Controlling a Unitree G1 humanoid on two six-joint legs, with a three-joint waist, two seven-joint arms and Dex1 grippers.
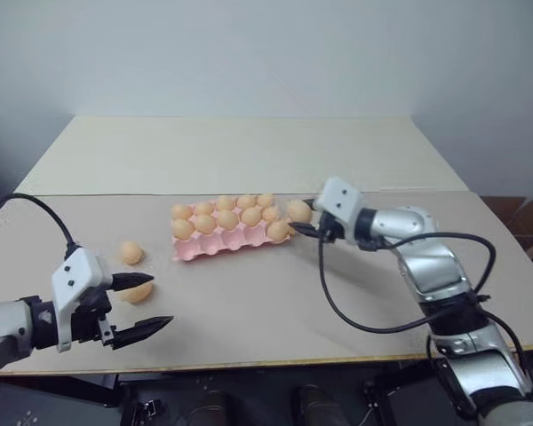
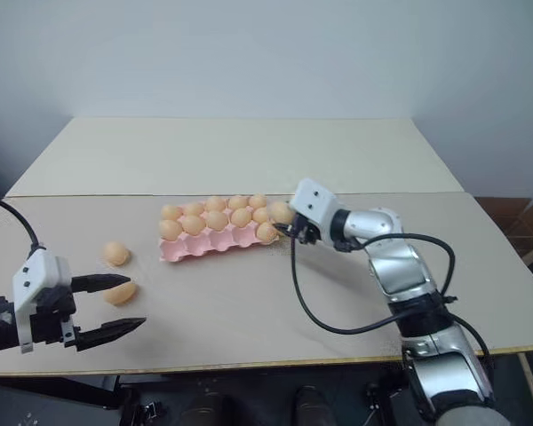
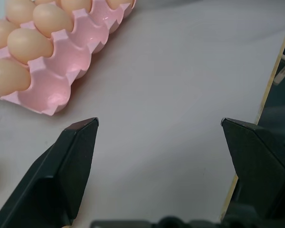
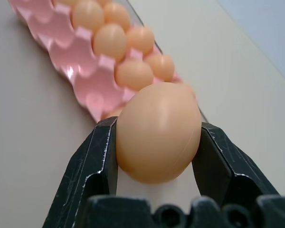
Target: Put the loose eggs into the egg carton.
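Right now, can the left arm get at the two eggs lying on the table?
Probably yes. The left gripper is open and right beside the two loose eggs, with nothing between; the carton sits well off to the side.

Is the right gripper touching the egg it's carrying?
Touching. Right wrist view: both fingers of the right gripper press against the egg's sides.

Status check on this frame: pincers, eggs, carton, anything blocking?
Left pincer open, empty, near two loose eggs on the table. Right pincer shut on an egg, beside the egg carton. Front-row cups free. Nothing blocking.
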